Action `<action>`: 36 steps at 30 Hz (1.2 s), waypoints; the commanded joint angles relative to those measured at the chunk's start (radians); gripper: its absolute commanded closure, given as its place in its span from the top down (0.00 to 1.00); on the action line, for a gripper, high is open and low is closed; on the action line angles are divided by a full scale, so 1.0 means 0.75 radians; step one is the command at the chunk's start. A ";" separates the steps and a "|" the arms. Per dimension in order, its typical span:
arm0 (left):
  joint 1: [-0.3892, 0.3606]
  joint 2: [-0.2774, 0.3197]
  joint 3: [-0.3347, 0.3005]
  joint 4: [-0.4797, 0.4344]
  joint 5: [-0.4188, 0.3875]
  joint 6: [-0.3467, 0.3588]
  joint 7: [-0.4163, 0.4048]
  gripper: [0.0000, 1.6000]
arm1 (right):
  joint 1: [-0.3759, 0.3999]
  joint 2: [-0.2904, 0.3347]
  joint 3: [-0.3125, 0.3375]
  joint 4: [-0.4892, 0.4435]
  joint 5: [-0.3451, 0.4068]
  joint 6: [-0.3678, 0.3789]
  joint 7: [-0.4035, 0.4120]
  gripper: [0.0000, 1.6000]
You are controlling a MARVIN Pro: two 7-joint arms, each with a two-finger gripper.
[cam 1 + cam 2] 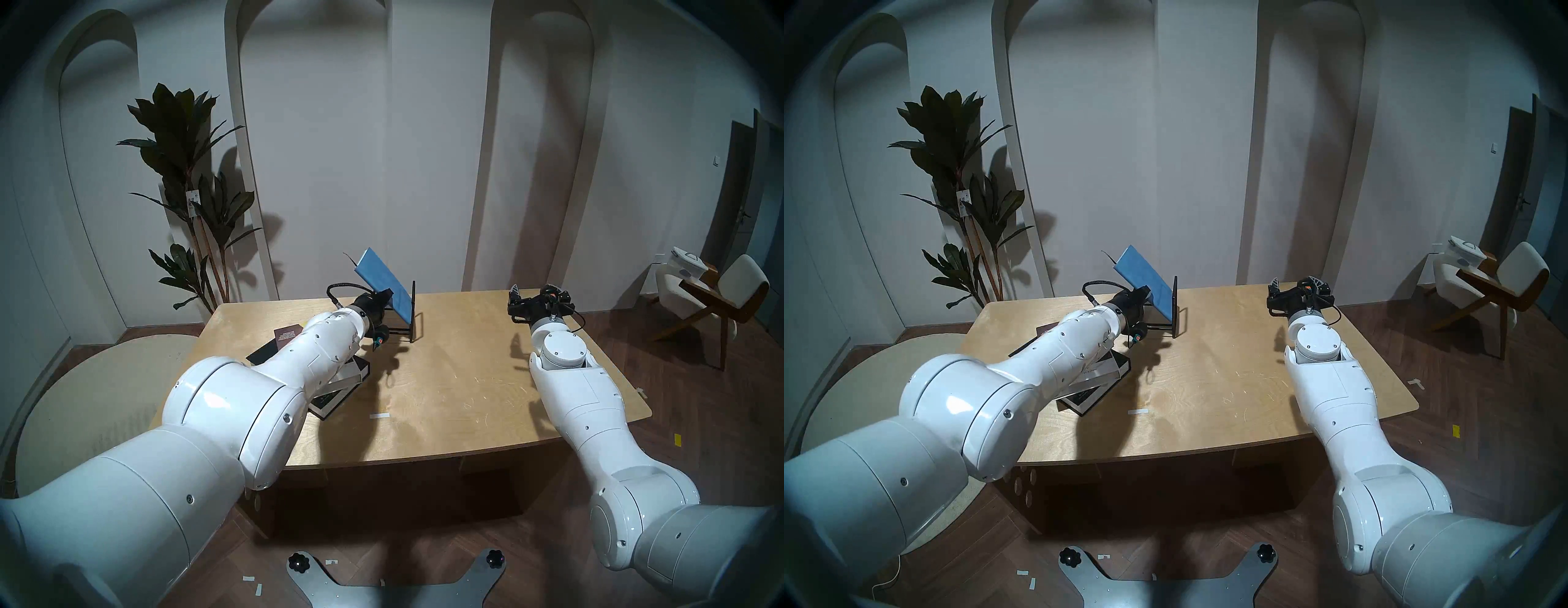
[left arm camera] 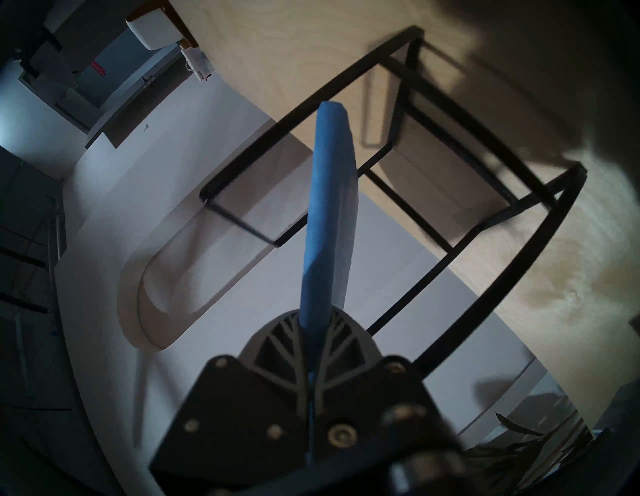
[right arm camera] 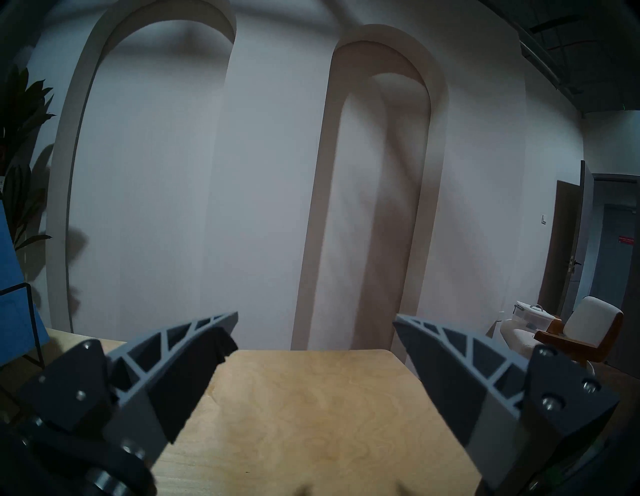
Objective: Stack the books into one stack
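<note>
My left gripper (image 1: 383,298) is shut on the lower edge of the thin blue book (image 1: 382,282) and holds it tilted, partly inside the black wire rack (image 1: 413,325). The left wrist view shows the blue book (image 2: 329,207) edge-on between the closed fingers (image 2: 277,346), between the rack's two ends. The black book (image 1: 335,399) lies flat on the table's left side. The brown book (image 1: 286,334) lies askew on it, mostly hidden by my left arm. My right gripper (image 1: 535,294) is open and empty over the table's far right (image 3: 315,332).
The wooden table (image 1: 466,382) has a white tape strip (image 1: 379,415) near its middle. A potted plant (image 1: 186,178) stands behind the far left corner. A chair (image 1: 721,297) stands to the right on the floor.
</note>
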 commanded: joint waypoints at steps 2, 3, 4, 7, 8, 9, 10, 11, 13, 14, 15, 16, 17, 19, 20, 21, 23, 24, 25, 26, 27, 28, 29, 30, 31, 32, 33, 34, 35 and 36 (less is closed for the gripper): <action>-0.082 0.035 -0.025 -0.084 -0.022 0.024 0.133 0.00 | 0.045 0.002 0.006 -0.005 0.004 -0.027 -0.001 1.00; -0.082 0.043 -0.028 -0.089 -0.025 0.025 0.155 0.00 | 0.049 0.002 0.007 0.001 0.004 -0.029 0.000 1.00; -0.083 0.053 -0.032 -0.094 -0.029 0.026 0.174 0.00 | 0.053 0.004 0.008 0.006 0.004 -0.029 -0.001 1.00; -0.078 0.080 -0.040 -0.109 -0.033 0.031 0.230 0.00 | 0.067 0.010 0.014 0.021 0.007 -0.032 0.000 1.00; -0.075 0.090 -0.045 -0.114 -0.037 0.036 0.251 0.00 | 0.072 0.011 0.015 0.027 0.007 -0.033 0.000 1.00; -0.071 0.100 -0.048 -0.119 -0.039 0.037 0.272 0.00 | 0.078 0.011 0.016 0.033 0.007 -0.035 0.001 1.00; -0.064 0.113 -0.050 -0.125 -0.039 0.042 0.298 0.00 | 0.084 0.011 0.017 0.040 0.007 -0.036 0.002 1.00; -0.055 0.125 -0.054 -0.133 -0.041 0.046 0.315 0.00 | 0.090 0.010 0.017 0.048 0.006 -0.038 0.002 1.00; -0.028 0.150 -0.082 -0.146 -0.069 0.054 0.364 0.00 | 0.102 0.007 0.016 0.063 0.004 -0.041 0.000 1.00; -0.012 0.167 -0.089 -0.158 -0.075 0.059 0.379 0.00 | 0.108 0.004 0.015 0.072 0.003 -0.042 0.000 1.00; 0.001 0.182 -0.095 -0.162 -0.080 0.062 0.409 0.00 | 0.113 0.002 0.014 0.081 0.002 -0.044 0.000 1.00; 0.012 0.195 -0.114 -0.170 -0.097 0.063 0.413 0.00 | 0.116 -0.001 0.012 0.087 0.002 -0.041 0.001 1.00; 0.020 0.209 -0.130 -0.173 -0.110 0.060 0.455 0.00 | 0.120 -0.003 0.011 0.095 0.002 -0.043 0.002 1.00; 0.038 0.236 -0.145 -0.198 -0.121 0.062 0.490 0.00 | 0.125 -0.008 0.008 0.106 0.001 -0.044 0.002 1.00; 0.049 0.247 -0.150 -0.211 -0.125 0.061 0.509 0.00 | 0.127 -0.010 0.007 0.111 0.001 -0.043 0.003 1.00; 0.058 0.257 -0.149 -0.222 -0.122 0.058 0.525 0.00 | 0.129 -0.012 0.006 0.115 0.002 -0.043 0.003 1.00; 0.089 0.284 -0.140 -0.242 -0.111 0.048 0.572 0.00 | 0.136 -0.016 0.005 0.127 0.002 -0.044 0.004 1.00; 0.104 0.299 -0.142 -0.247 -0.112 0.039 0.585 0.00 | 0.139 -0.017 0.004 0.133 0.002 -0.043 0.004 1.00; 0.116 0.310 -0.149 -0.248 -0.119 0.031 0.612 0.00 | 0.141 -0.018 0.003 0.136 0.002 -0.043 0.004 1.00; 0.126 0.325 -0.151 -0.250 -0.121 0.016 0.625 0.00 | 0.142 -0.019 0.003 0.139 0.003 -0.043 0.005 1.00; 0.136 0.341 -0.149 -0.257 -0.117 0.016 0.640 0.00 | 0.144 -0.019 0.001 0.143 0.002 -0.043 0.005 1.00; 0.144 0.360 -0.151 -0.265 -0.116 0.014 0.659 0.00 | 0.147 -0.019 0.000 0.147 0.001 -0.043 0.005 1.00; 0.150 0.374 -0.156 -0.273 -0.120 0.005 0.678 0.00 | 0.148 -0.019 -0.001 0.151 0.001 -0.043 0.005 1.00; 0.150 0.394 -0.156 -0.284 -0.117 -0.001 0.695 0.00 | 0.149 -0.020 -0.002 0.154 0.002 -0.042 0.005 1.00; 0.142 0.414 -0.161 -0.293 -0.117 0.004 0.706 0.00 | 0.149 -0.019 -0.002 0.157 0.002 -0.040 0.005 1.00; 0.135 0.429 -0.167 -0.302 -0.120 -0.002 0.718 0.00 | 0.149 -0.019 -0.003 0.160 0.003 -0.039 0.005 1.00; 0.124 0.450 -0.172 -0.318 -0.119 -0.002 0.737 0.00 | 0.150 -0.019 -0.003 0.164 0.004 -0.038 0.005 1.00; 0.110 0.452 -0.182 -0.326 -0.119 0.002 0.747 0.00 | 0.150 -0.019 -0.003 0.166 0.004 -0.038 0.005 1.00; 0.093 0.478 -0.179 -0.341 -0.117 -0.004 0.757 0.00 | 0.150 -0.021 -0.004 0.169 0.004 -0.036 0.006 1.00; 0.080 0.487 -0.189 -0.351 -0.125 -0.011 0.765 0.00 | 0.150 -0.022 -0.006 0.172 0.004 -0.035 0.006 1.00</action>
